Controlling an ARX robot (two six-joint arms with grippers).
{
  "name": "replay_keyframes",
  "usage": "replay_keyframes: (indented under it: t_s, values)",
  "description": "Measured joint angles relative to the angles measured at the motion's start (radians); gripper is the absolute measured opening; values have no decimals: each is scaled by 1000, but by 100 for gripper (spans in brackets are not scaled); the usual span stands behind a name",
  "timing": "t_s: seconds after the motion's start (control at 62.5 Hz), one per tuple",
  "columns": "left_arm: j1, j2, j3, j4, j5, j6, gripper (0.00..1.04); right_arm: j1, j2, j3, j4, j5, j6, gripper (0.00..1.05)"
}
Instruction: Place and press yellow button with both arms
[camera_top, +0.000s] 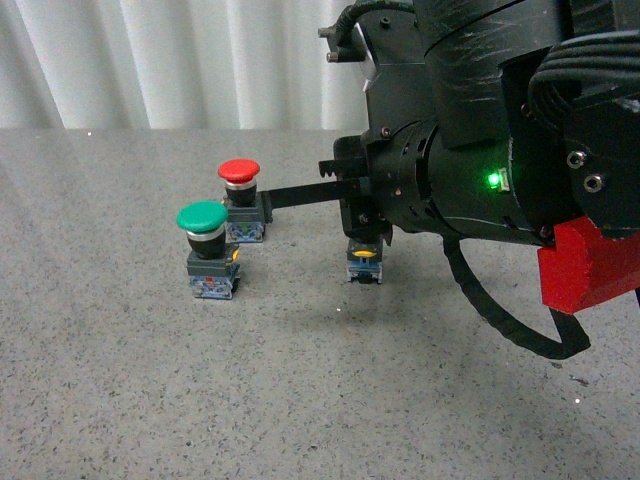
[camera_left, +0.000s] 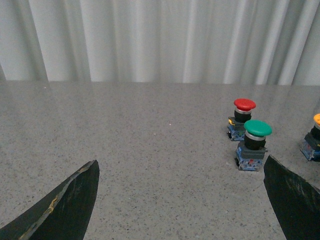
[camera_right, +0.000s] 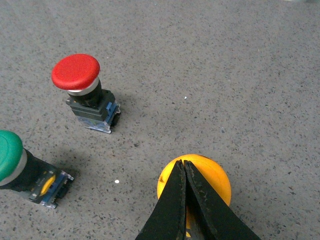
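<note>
Right claw (camera_right: 184, 172) pinched closed atop yellow button (camera_right: 212, 179), left claw (camera_left: 180, 200) wide above speckled grey table (camera_top: 120, 380), pale curtain (camera_left: 160, 40) behind.

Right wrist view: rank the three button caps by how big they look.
1. Yellow cap, nearest, partly hidden by the shut right fingers.
2. Red cap.
3. Green cap, cut off by the frame, so unsure.

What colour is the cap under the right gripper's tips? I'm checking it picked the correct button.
Yellow, clearest in the right wrist view.
</note>
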Motion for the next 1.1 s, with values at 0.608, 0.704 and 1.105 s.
replay_keyframes:
  t_s: [0.608,0.704,1.105]
  values:
    - [0,0,0,0,0,0,98,46,-448,-254,192,-58,204,2]
    - [0,0,0,1,0,0,98,47,-585,-312,113,-21,206,2]
    - [1,0,0,-2,-2,0,98,-16,-1397,-724,-284,408,-103,2]
